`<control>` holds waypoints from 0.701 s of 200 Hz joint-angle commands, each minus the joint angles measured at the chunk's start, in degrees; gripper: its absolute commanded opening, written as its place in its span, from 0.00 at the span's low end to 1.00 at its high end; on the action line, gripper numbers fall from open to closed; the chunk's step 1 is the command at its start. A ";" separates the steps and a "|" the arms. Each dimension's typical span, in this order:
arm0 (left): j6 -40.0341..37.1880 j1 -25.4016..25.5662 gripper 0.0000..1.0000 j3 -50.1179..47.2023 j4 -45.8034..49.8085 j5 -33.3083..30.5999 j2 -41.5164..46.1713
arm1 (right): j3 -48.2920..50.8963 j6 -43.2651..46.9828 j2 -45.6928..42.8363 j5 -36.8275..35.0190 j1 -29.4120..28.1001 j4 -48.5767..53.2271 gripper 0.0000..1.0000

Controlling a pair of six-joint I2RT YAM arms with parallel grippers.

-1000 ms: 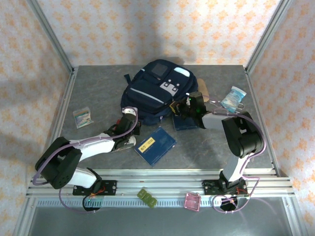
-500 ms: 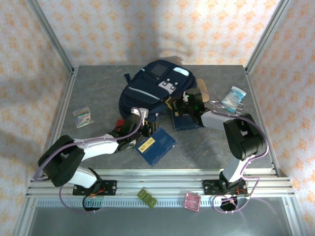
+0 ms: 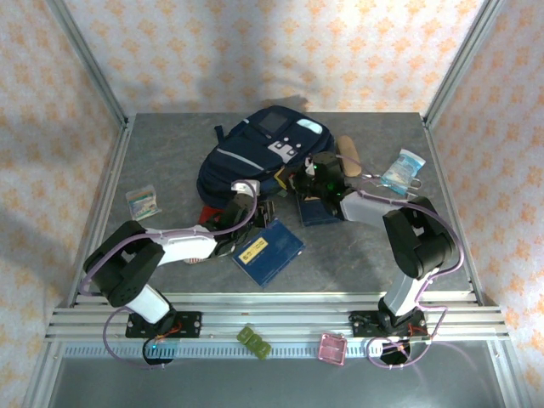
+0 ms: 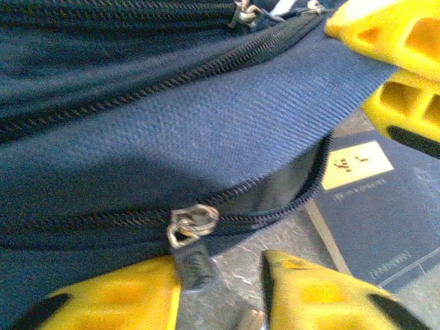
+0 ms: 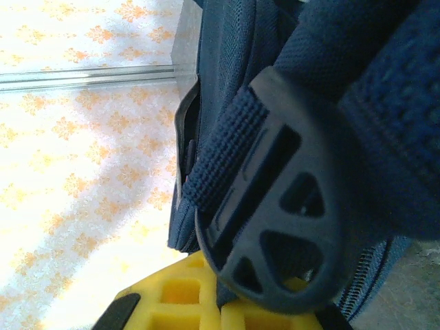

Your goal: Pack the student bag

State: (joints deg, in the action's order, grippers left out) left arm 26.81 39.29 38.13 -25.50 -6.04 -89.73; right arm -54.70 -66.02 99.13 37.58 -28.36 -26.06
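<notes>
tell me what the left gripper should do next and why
Probably close the left gripper on the zipper pull: the tab sits between its open fingers, the zipper is only partly open, and the right gripper looks clamped on the student bag.

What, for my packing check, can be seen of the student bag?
The student bag is navy fabric with a pale stripe, grey patches and dark straps, lying toward the table's back. A zip gapes open; its metal-ringed puller sits between the left gripper's open jaws. A black strap buckle rests against the right gripper.
</notes>
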 commanded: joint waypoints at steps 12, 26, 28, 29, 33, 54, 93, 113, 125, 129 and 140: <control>-2.46 -1.00 0.00 2.11 1.54 -5.92 -0.63 | -2.44 -0.20 -2.82 2.73 -0.47 -5.14 0.00; -2.88 -1.64 0.00 1.18 2.42 -5.08 0.32 | -2.43 0.31 -3.06 2.33 -0.14 -4.68 0.00; -2.90 -1.77 0.00 0.99 2.50 -5.04 0.56 | -2.43 0.35 -3.07 2.32 -0.10 -4.69 0.00; -2.94 -1.81 0.00 0.90 2.53 -5.04 0.67 | -2.43 0.36 -3.07 2.32 -0.02 -4.65 0.00; -3.03 -1.99 0.00 0.46 2.76 -4.95 1.08 | -2.43 0.39 -3.00 2.31 0.23 -4.57 0.00; -3.08 -3.65 0.00 -2.56 4.50 -4.96 4.56 | -1.91 0.36 -3.40 2.42 1.65 -4.78 0.00; -2.81 -7.63 0.00 -9.04 5.53 -3.43 11.97 | -1.38 1.64 -4.46 1.94 3.30 -3.68 0.00; -3.32 -7.74 0.00 -9.24 6.83 -3.10 13.51 | -1.29 1.55 -4.17 2.05 3.35 -3.72 0.00; -3.45 -7.95 0.00 -8.92 7.82 -3.60 13.54 | -1.20 1.47 -3.94 2.13 3.48 -4.06 0.00; -3.58 -8.08 0.00 -8.70 8.27 -3.70 13.41 | -1.20 1.43 -3.88 2.14 3.49 -4.08 0.00; -4.25 -8.32 0.00 -8.02 9.35 -3.77 13.05 | -1.36 1.67 -3.71 2.21 3.56 -4.10 0.00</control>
State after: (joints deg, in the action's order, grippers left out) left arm 24.27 32.10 29.56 -20.43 -7.92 -77.12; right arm -54.70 -65.73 98.17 39.35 -25.82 -25.78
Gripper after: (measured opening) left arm 0.047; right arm 0.041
